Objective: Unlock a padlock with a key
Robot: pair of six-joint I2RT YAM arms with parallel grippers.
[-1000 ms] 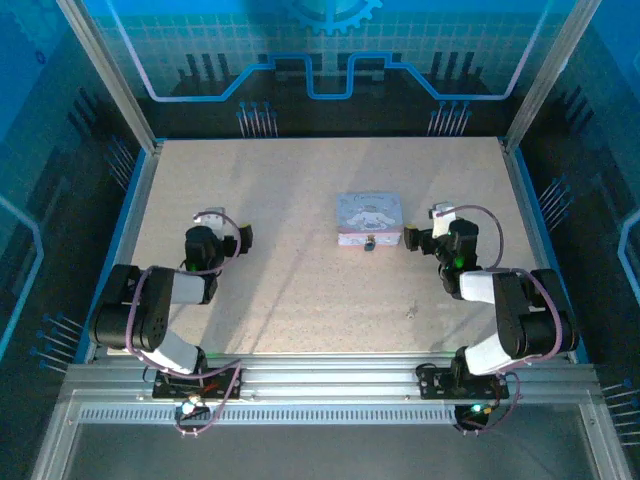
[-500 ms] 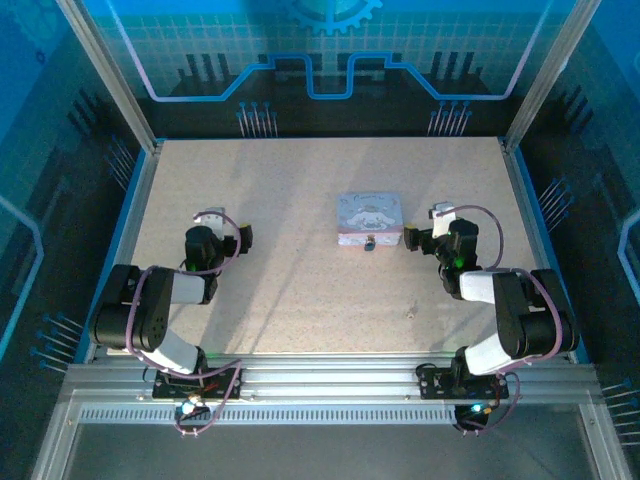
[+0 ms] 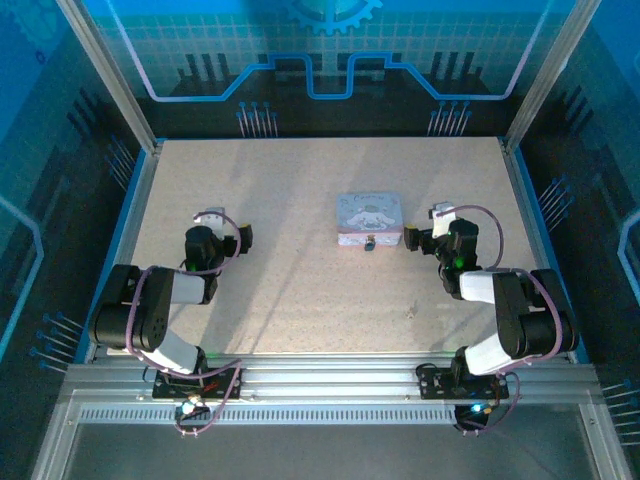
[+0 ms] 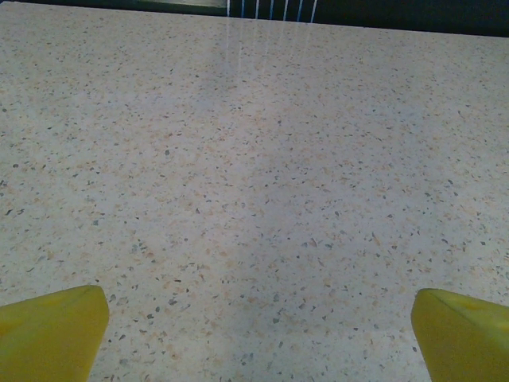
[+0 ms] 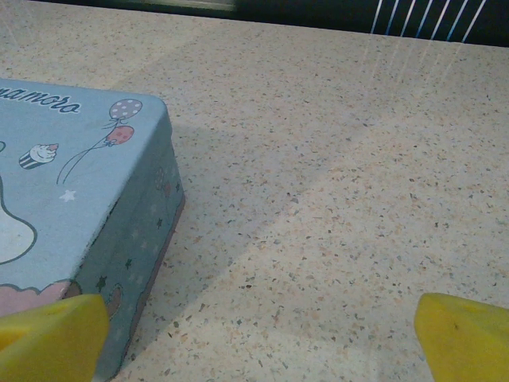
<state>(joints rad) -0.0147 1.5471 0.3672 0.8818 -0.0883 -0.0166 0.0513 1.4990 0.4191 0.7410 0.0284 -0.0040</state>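
A speckled beige table sits inside a dark enclosure. Its glossy blue back wall carries a pale grid and circuit-like lines. Silver frame posts slant at the far corners; a ribbed aluminium rail spans the near edge

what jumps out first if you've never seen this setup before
A pale lilac cartoon-printed rectangular tin sits right of centre on the speckled beige tabletop, with a tiny dark bluish padlock by its near edge. The open, yellow-tipped right tool sits close beside the tin's right side, while the open left tool sits well off to the left over bare tabletop. A speck-sized greyish metal key lies alone nearer the front.
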